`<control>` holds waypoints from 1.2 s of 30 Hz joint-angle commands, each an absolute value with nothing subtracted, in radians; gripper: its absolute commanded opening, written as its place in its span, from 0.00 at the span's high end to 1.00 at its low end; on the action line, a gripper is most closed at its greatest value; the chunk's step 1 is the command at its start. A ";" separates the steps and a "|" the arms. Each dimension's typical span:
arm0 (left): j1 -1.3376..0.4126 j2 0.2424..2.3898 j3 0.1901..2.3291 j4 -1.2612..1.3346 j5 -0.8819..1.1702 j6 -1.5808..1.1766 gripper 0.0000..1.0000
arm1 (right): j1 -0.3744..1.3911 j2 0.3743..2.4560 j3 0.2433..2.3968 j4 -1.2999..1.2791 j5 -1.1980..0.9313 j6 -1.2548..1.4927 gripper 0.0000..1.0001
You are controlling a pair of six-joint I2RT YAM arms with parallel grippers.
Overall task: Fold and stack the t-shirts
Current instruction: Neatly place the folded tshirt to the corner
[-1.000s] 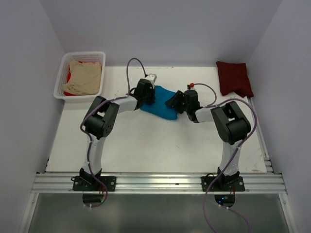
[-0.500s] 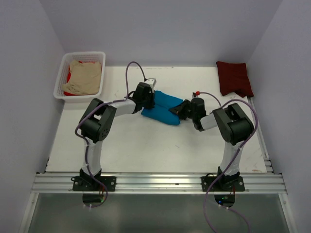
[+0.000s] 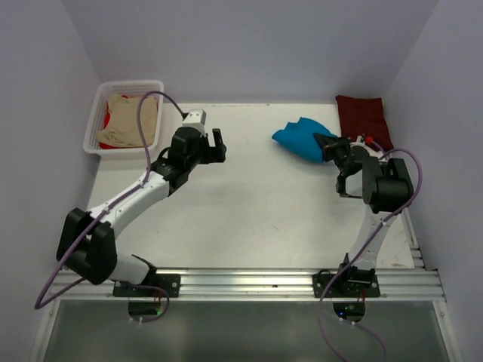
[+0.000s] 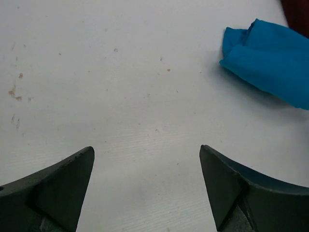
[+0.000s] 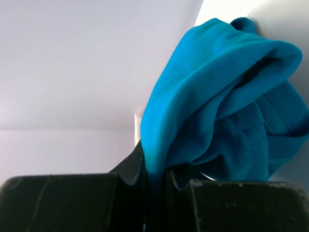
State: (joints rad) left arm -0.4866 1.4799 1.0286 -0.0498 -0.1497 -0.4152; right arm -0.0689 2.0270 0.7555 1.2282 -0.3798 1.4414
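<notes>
The teal-blue t-shirt [image 3: 298,139] is seen bunched at the far right of the table [image 3: 249,219], just left of the folded maroon t-shirt [image 3: 364,121] lying by the right edge. A fold of it is pinched between the nearly closed fingers of the right gripper [image 5: 155,176]. The left gripper [image 4: 146,147] is spread wide over bare tabletop, with nothing held, well apart from the teal cloth. Open surface is left across the middle and near side. A beige t-shirt [image 3: 130,121] is laid over a red one [image 3: 108,121] in the white basket [image 3: 128,83] at the far left corner.
</notes>
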 commanded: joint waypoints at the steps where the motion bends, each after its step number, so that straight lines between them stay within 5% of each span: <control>1: -0.485 1.370 0.947 -0.038 -0.189 -0.460 0.06 | -0.110 2.052 0.872 1.548 -0.410 1.528 1.00; 23: -0.489 1.321 0.746 -0.061 -0.080 -0.494 0.05 | -0.385 2.154 1.345 1.539 -0.407 1.470 1.00; 36: -0.494 1.428 0.762 -0.020 -0.014 -0.506 0.05 | -0.413 2.281 1.294 1.301 -0.281 1.196 1.00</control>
